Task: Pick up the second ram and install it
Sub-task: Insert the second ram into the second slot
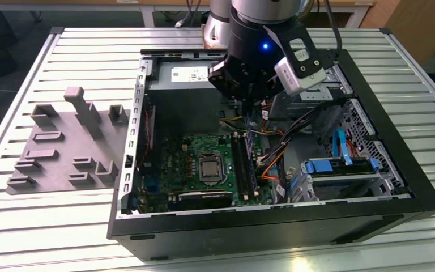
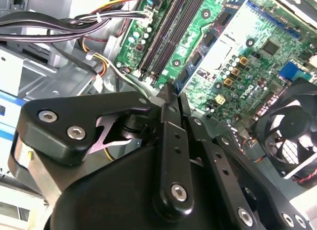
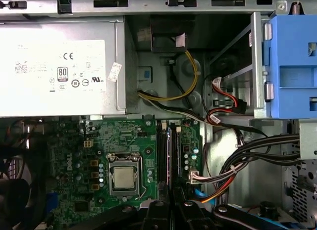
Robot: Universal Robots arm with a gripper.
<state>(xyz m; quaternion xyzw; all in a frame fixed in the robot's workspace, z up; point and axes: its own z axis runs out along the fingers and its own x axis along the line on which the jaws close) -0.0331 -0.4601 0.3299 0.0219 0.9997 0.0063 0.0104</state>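
Above the open computer case (image 1: 278,226), hovering with pincer (image 2: 171,91) closed on second ram (image 1: 248,164), held upright above the motherboard (image 1: 195,148) slots

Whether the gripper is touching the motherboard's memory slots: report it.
Apart. In the second wrist view the gripper hangs clear of the memory slots, which lie well beyond its tip.

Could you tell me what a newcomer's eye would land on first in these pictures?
The black end effector hangs inside the open computer case, above the green motherboard and its memory slots. Bright blue drive brackets stand out toward the exterior view's right. A grey holder block lies outside the case on the slatted table, toward that view's left.
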